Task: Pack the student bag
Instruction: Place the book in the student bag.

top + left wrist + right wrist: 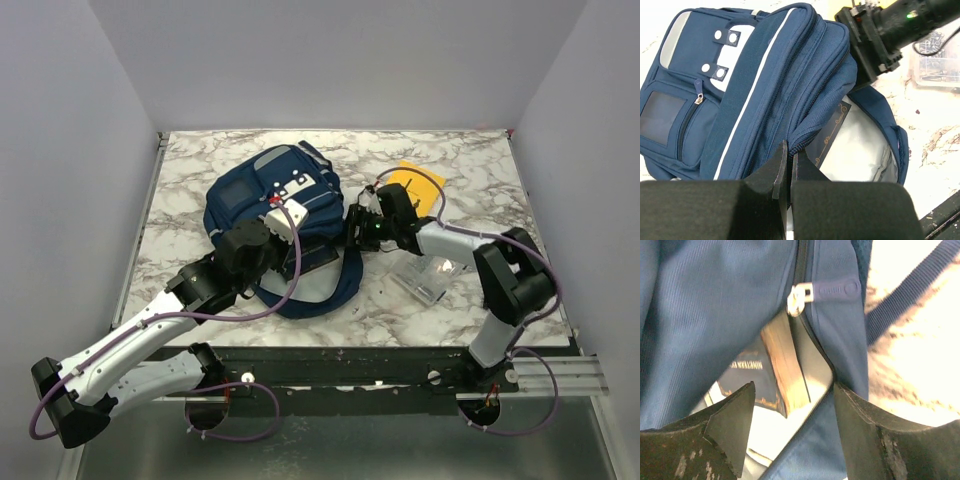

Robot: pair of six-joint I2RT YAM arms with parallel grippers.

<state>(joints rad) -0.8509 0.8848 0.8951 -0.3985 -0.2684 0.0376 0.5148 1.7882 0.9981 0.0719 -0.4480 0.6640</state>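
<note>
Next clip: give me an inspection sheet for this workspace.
Surface: white-grey marble table.
Job's things: student bag lies centre, main compartment unzipped, dark book inside.
Clutter: yellow item behind the right arm; clear pouch near its forearm.
Hands: left hand shut at the opening's zip edge; right hand open over the zip pull.
Cables: purple cable looped along each arm.
Surroundings: plain grey walls.
</note>
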